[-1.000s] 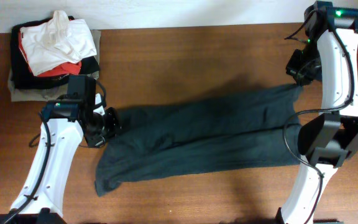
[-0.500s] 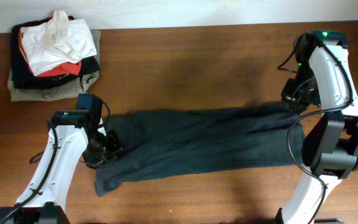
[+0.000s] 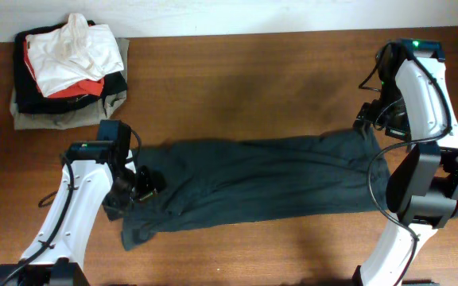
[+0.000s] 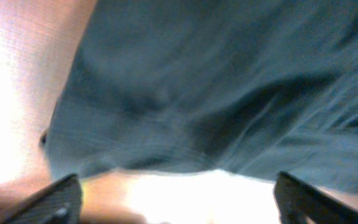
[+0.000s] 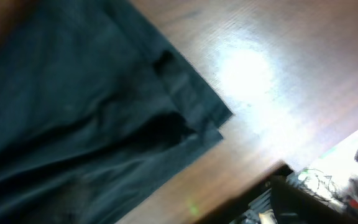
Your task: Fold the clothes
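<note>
Dark-charcoal cotton T-shirt (image 3: 253,179): laid out as a long, rumpled band across the lower middle of the overhead frame, flat on the brown wooden worktop (image 3: 253,79). Rises slightly from lower left to right. Bunched and creased at the left end, smoother toward the right.

At the band's left end: left gripper (image 3: 146,183), low over the cloth. Jaws spread wide in the left wrist view, with black fingertips (image 4: 58,198) at the two lower corners of the frame and only bright worktop between them. Shirt's edge just beyond, pinched by neither.

At the band's right end: right gripper (image 3: 367,117), just beside the shirt's upper right corner. Contact with the cloth not determinable from overhead. Jaws spread wide in the right wrist view. Same view: layered corner of the shirt lying loose on glare-lit wood.

Upper left of the overhead frame, well apart from the shirt: stack of garments. White cloth garment (image 3: 74,49) on top, red garment (image 3: 86,86) beneath, black garment (image 3: 26,87) lower, khaki-grey garment (image 3: 54,119) at the bottom.
</note>
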